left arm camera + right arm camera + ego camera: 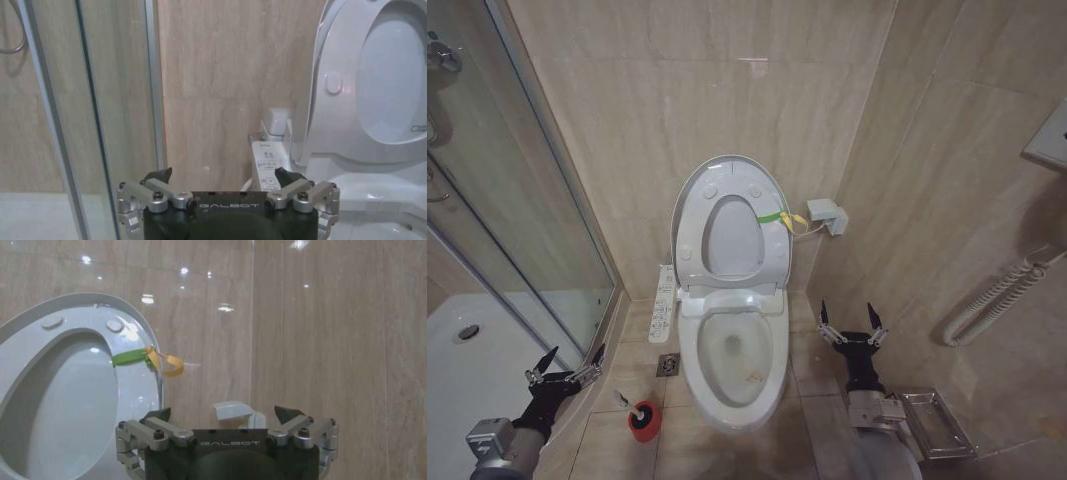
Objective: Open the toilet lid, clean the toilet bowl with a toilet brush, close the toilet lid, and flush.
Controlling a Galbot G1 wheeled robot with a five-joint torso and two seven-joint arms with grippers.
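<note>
The toilet lid (732,240) stands raised against the back wall, with the ring seat (689,225) up against it and a yellow-green strap (772,217) at its edge. Below, the toilet bowl (735,350) lies uncovered, with faint brown marks inside. The toilet brush (623,400) sits in its red holder (644,422) on the floor left of the bowl. My left gripper (575,355) hovers open and empty, left of the brush. On the bowl's right side, my right gripper (848,315) is open and empty. The left gripper (222,175) faces the wall left of the lid (393,90); the right gripper (222,412) faces the wall right of the strap (130,357).
A glass shower enclosure (527,200) and white shower tray (467,370) close off the left. A control panel (665,300) juts from the toilet's left side above a floor drain (668,365). A metal tray (937,420) and a white hose (997,295) sit by the right wall.
</note>
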